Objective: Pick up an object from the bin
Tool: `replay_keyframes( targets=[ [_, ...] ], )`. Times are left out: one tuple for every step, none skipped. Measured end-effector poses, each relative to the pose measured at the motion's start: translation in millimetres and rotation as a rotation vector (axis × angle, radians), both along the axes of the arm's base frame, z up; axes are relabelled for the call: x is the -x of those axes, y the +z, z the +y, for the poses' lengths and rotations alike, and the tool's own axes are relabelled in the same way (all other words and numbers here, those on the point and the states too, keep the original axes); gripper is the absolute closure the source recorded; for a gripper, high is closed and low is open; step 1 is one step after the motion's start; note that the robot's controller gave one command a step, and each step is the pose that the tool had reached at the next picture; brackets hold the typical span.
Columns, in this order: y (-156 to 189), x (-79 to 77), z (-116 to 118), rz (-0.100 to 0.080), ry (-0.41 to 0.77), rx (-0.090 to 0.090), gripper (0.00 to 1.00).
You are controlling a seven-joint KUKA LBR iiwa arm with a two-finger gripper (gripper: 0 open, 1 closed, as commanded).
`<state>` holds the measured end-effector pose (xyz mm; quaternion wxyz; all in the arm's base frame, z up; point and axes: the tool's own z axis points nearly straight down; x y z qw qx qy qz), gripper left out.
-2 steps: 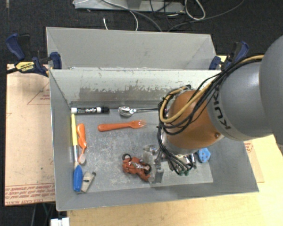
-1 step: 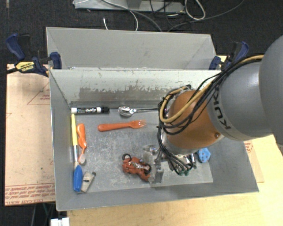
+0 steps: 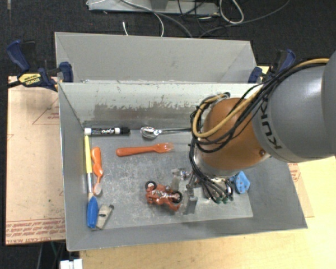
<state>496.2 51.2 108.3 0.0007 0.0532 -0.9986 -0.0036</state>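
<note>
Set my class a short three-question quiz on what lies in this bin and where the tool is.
1. True or false: the black marker lies near the bin's back wall.
2. Nearest the tool is: A) red toy motorbike, B) orange spoon, C) metal spoon?
3. Fill in: the blue pen lies in the bin's front corner on the view's ____.
Key: 1 true; 2 A; 3 left.

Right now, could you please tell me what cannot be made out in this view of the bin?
Camera view:
1. Shiny metal spoon: the handle's end runs under the arm's orange cover.
2. Small blue plastic piece on the right: partly hidden by the gripper, kind unclear.
3. Red toy motorcycle: the gripper stands beside it; contact cannot be told.
4. Small grey thing at front left: too small to name.
</note>
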Motion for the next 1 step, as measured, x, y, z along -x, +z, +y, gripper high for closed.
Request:
replay_keyframes(
  targets=[
    [71.6,-26.2,5.4,-0.005,0.211,-0.001,1.0]
  ],
)
